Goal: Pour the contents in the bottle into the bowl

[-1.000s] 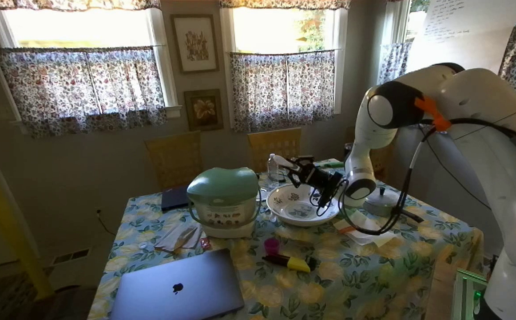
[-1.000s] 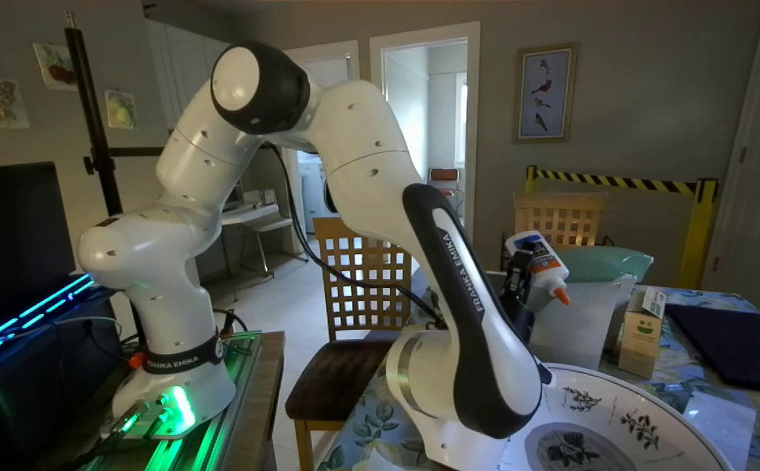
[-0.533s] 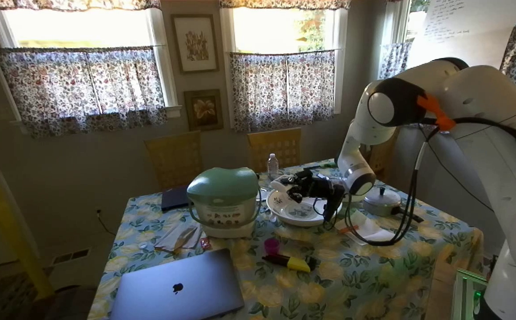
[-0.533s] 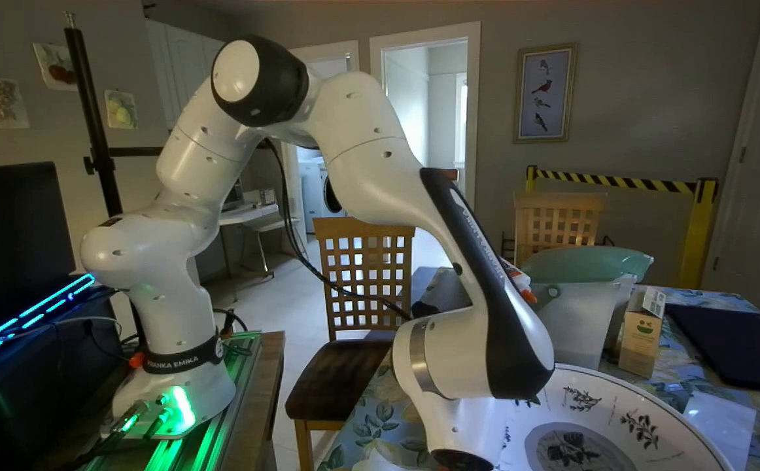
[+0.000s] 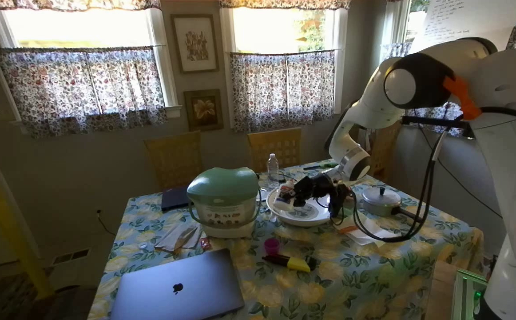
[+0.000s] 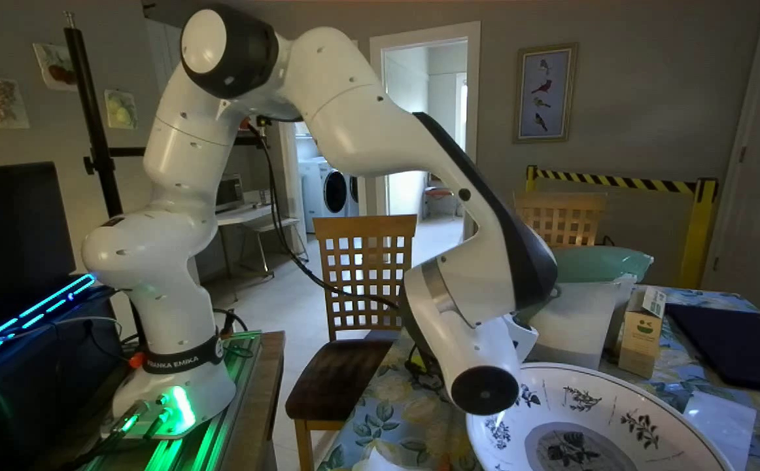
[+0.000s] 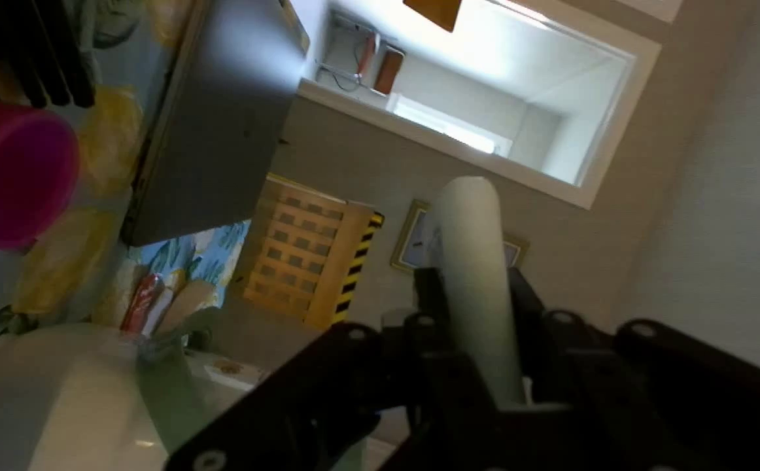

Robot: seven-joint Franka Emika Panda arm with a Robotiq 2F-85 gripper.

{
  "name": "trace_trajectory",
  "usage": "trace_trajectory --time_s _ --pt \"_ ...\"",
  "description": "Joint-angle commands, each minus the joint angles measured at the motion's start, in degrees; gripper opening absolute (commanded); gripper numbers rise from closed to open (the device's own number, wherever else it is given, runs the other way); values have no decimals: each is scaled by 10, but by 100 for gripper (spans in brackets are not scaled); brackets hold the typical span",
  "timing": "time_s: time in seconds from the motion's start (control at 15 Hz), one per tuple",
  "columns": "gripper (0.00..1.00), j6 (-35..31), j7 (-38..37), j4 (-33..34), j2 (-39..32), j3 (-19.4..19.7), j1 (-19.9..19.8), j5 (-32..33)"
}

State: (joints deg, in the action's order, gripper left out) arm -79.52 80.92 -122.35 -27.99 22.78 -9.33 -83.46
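Note:
My gripper [image 5: 292, 194] is shut on the white bottle [image 5: 283, 201], whose printed label faces an exterior view. The bottle appears over the left part of the wide white bowl [image 5: 300, 221] there; its exact height above the bowl is unclear. The bottle's orange cap does not show. In the wrist view the bottle [image 7: 475, 268] stands as a pale narrow shape between the dark fingers [image 7: 473, 288]. In an exterior view the bowl [image 6: 622, 409] with its dark plant pattern is at the lower right, while the arm hides the gripper and bottle.
A green-lidded tub [image 5: 222, 202] stands beside the bowl. A clear bottle [image 5: 272, 166] is behind it. A lidded pot [image 5: 380, 201] is at the right. A pink cup [image 5: 271, 246], a black-yellow tool [image 5: 295, 263] and a laptop [image 5: 178, 289] lie nearer the front. A carton [image 6: 641, 333] stands by the tub.
The gripper has lowered and turned with the bottle still in it. The bottle, tilted cap-down in an exterior view one second ago, is now hidden there. The arm's elbow has risen and drawn back.

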Motion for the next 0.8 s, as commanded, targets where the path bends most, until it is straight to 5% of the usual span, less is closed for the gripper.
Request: trace_trajectory --time_s 0.0,0.73 --pt "6 -91 18 -40 75 -23 17 88" --pt "6 -297 3 -28 120 -137 51 342"
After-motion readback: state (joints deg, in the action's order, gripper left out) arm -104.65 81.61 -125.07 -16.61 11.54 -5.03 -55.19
